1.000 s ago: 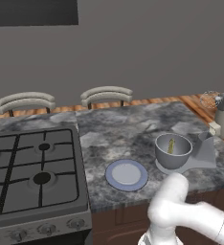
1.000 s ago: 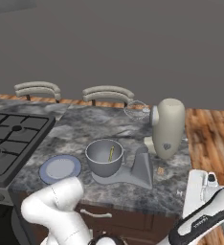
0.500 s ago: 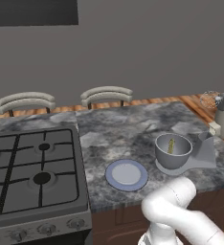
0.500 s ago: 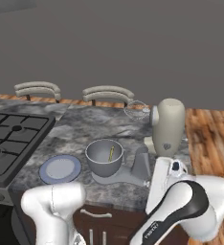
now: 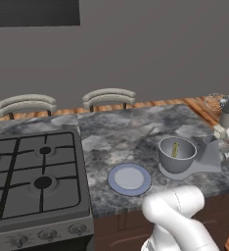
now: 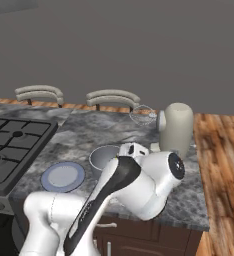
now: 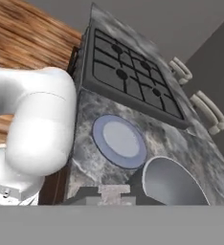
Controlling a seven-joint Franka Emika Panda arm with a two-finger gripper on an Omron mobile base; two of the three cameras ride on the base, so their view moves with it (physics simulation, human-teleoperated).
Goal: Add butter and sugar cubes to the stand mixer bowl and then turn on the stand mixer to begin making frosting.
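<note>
The stand mixer bowl [image 5: 177, 155] sits on the mixer's flat grey base [image 5: 212, 158], and the yellow butter [image 5: 174, 149] leans inside it. The stand mixer [image 6: 177, 128] has its cream head raised, with the wire whisk [image 6: 141, 115] sticking out to the left. My gripper [image 6: 132, 148] hovers just right of the bowl [image 6: 102, 156], at about rim height, and my forearm hides its fingers. In the hand view I look down on the bowl [image 7: 173, 184]. A white sugar cube is held between my gripper's fingers.
A flat blue-rimmed plate [image 5: 129, 178] lies on the marble counter [image 5: 121, 132] left of the bowl, also seen in the hand view [image 7: 119, 139]. A gas stove [image 5: 31, 176] fills the counter's left side. Two chair backs [image 5: 108, 97] stand behind the counter.
My arm has swung in from the right side of the right base view to the middle, carrying the hand left and up beside the bowl. Bowl, butter and plate have not moved.
</note>
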